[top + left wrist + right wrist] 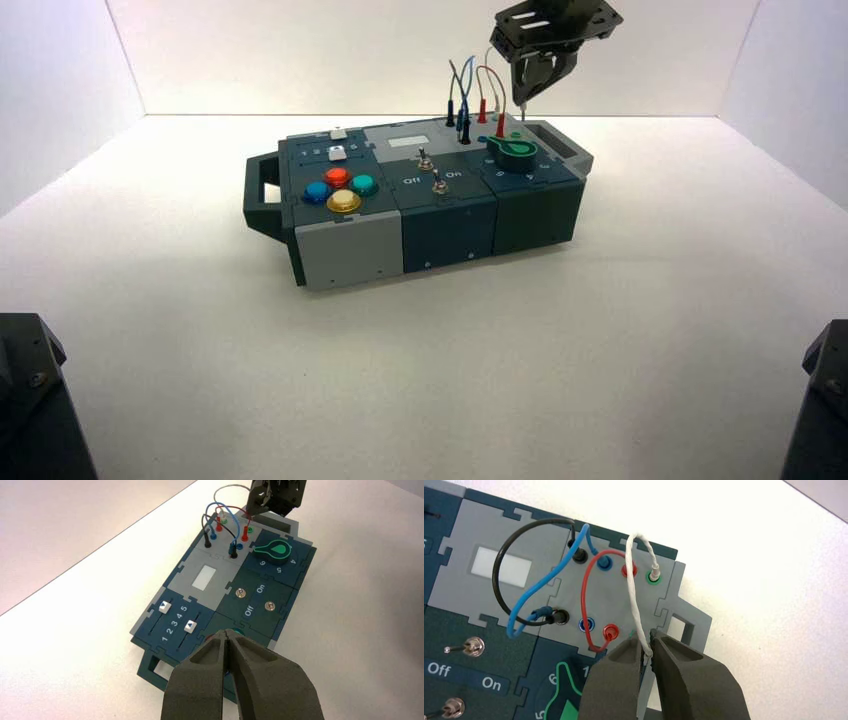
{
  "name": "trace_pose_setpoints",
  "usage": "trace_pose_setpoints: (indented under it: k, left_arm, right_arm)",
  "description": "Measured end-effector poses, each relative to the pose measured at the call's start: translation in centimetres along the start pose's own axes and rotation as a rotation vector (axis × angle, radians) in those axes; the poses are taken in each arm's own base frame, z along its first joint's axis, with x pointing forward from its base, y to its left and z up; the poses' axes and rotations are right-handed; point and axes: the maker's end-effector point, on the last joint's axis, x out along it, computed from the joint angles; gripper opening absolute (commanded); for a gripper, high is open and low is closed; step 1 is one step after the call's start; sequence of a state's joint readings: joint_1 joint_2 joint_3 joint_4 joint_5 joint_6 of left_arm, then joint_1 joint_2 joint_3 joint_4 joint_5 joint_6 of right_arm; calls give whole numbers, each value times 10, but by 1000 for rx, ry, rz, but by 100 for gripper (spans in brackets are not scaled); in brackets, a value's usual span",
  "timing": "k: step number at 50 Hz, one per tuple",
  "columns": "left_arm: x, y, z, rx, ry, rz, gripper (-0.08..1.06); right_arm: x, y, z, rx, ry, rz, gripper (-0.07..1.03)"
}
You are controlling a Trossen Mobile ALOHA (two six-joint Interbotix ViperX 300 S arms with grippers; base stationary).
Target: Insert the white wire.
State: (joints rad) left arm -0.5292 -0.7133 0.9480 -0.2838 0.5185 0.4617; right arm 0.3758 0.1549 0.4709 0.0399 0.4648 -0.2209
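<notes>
The white wire (633, 595) arches over the grey socket panel (569, 592) at the box's back right. One pale plug sits in a green-ringed socket (653, 575). My right gripper (646, 642) is shut on the wire's other end, just above the panel's edge near the red socket (610, 631). In the high view the right gripper (524, 100) hangs over the box's back right corner, and the wire (491, 55) loops beside it. The left gripper (227, 636) is shut and holds nothing, hovering off the button end of the box.
A red wire (585, 600), a blue wire (544, 587) and a black wire (499, 570) are plugged into the same panel. The green knob (513, 152), two toggle switches (430, 172), coloured buttons (340, 190) and two sliders (176, 616) fill the box top.
</notes>
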Motion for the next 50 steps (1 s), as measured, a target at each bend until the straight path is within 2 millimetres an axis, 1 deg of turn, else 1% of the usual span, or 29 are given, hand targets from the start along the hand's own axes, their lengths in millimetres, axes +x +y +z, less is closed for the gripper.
trace_pose_setpoints:
  k: [25,32,41,50]
  left_arm:
    - [0,1,0,2,1,3,-3]
    - [0,1,0,2,1,3,-3]
    - [0,1,0,1,2,2,-3]
    - [0,0,0,3,1,1,-3]
  right_arm:
    - [2,0,1,0,-9,-2,-2]
    - [6,3,-2,-2,2,4,-2]
    - [7,10,-1,-16,3,11,-2]
    - [10,10,-3,-19,12,12,-2]
